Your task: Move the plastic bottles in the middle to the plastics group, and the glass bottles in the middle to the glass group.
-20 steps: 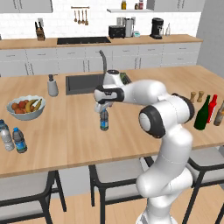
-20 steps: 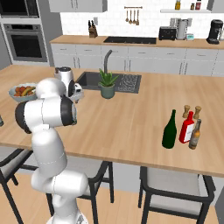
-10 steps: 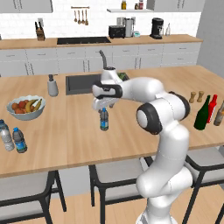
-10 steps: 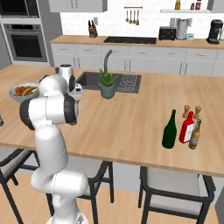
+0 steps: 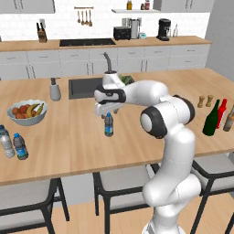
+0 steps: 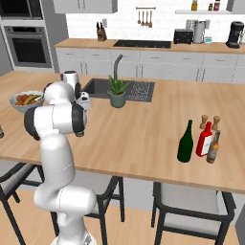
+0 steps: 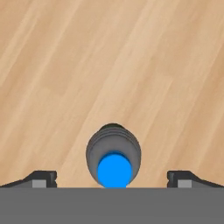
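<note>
The long pale wooden bench fills my forward views, and over the last second nothing standing on it has shifted; the base has stayed put too. What has changed is small: my white arm has eased its hand a touch higher and squarer over the small greyish see-through plastic bottle with the blue label band, standing alone in the middle of the bench. I read that as the approach to the next pick being lined up, with the grasp itself not yet made.

The tall dark green glass wine bottle already stands just beside the slim red bottle and the brownish bottle at the far right end, so the glass side looks done. At the left end a second small blue-banded plastic bottle stands just beside the bigger pale clear water bottle. That leaves the middle bottle as the last to go.

The arm reaches forward and left from the base, elbow bent, wrist turned down so the hand points straight at the bench. In the hand view the bottle's blue cap sits centred between the fingers, which stand wide apart on either side, touching nothing. The gripper hovers just above the cap.
</note>
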Controlling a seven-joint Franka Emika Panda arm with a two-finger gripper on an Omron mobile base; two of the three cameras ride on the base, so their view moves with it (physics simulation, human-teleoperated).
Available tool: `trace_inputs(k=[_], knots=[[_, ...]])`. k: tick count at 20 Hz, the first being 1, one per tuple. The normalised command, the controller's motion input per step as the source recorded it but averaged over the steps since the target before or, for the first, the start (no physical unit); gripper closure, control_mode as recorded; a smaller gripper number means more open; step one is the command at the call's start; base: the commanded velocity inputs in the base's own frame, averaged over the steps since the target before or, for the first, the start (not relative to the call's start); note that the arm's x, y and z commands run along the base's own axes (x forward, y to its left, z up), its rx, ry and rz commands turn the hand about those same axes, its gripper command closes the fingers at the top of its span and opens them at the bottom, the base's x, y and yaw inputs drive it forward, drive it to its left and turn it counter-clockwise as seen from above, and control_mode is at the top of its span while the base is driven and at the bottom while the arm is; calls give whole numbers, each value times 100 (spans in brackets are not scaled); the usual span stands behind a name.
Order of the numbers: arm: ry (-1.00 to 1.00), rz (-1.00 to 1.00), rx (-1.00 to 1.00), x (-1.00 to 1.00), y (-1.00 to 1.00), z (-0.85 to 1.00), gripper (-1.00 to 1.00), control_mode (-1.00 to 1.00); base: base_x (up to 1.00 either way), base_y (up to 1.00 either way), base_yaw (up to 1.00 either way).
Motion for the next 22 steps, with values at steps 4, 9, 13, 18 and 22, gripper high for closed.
trace_inputs(k=[4, 9, 13, 18, 22], knots=[[0, 0, 0, 12, 0, -11, -100, -100, 0, 0, 0], [0, 0, 0, 19, 0, -13, -100, -100, 0, 0, 0], [0, 0, 0, 3, 0, 0, -100, -100, 0, 0, 0], [0, 0, 0, -9, 0, 0, -100, -100, 0, 0, 0], [0, 0, 0, -23, 0, 0, -100, -100, 0, 0, 0]])
